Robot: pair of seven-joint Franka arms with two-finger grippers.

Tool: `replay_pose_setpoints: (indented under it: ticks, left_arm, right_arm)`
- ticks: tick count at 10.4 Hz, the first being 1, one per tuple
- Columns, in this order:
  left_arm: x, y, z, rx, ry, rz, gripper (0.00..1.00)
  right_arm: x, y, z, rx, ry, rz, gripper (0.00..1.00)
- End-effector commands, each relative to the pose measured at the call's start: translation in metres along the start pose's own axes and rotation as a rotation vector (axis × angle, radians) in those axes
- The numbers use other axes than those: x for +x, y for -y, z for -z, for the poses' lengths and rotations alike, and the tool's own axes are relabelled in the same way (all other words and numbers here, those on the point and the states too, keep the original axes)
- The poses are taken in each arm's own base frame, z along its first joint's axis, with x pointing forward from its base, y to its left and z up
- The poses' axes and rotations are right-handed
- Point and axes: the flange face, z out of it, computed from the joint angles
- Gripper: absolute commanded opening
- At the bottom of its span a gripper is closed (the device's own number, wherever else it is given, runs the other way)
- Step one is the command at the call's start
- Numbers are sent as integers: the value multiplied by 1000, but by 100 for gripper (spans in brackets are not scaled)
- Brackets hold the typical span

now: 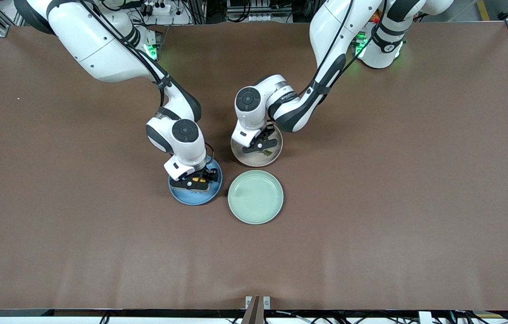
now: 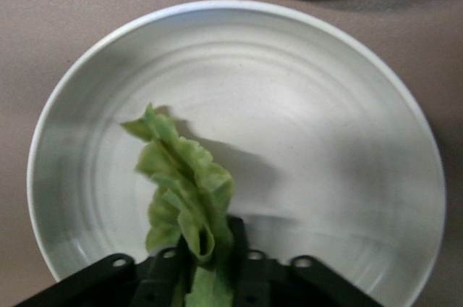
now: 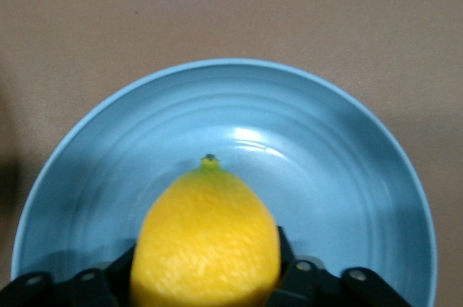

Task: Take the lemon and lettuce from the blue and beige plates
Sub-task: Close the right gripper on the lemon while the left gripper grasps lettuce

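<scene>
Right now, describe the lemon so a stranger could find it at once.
Find the three plates mid-table; the blue plate lies toward the right arm's end. The right gripper is shut on the lemon there: oval, yellow, the only fruit.

The lemon (image 3: 206, 238), oval and yellow with a small dark nub at its tip, sits in the blue plate (image 3: 347, 177), pinched between the right gripper's (image 3: 206, 282) fingers. The lettuce (image 2: 184, 202), a wrinkled green leaf, lies in the beige plate (image 2: 340, 162) with its stem end clamped by the left gripper (image 2: 206, 278). Both plates rest near the table's middle, the blue one nearer the front camera and toward the right arm's end.
</scene>
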Motion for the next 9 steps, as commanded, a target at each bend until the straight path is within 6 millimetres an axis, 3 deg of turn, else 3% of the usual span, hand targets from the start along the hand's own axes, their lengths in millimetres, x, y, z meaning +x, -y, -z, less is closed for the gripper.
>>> replay_pose_setpoints:
  ticks: [1, 4, 6, 9]
  left_arm:
    - [6, -9, 14, -24, -37, 58, 0]
    - [9, -10, 44, -51, -56, 87, 0]
    - [18, -3, 72, -58, -71, 103, 0]
    - [57, 21, 111, -73, -96, 158, 0]
  right_arm:
    - [-2, -4, -9, -20, -2, -5, 36]
    - [7, -8, 4, -47, 2, -15, 25]
    - [15, -11, 33, -34, 22, -52, 24]
    - [29, -35, 81, -28, 136, 4, 24]
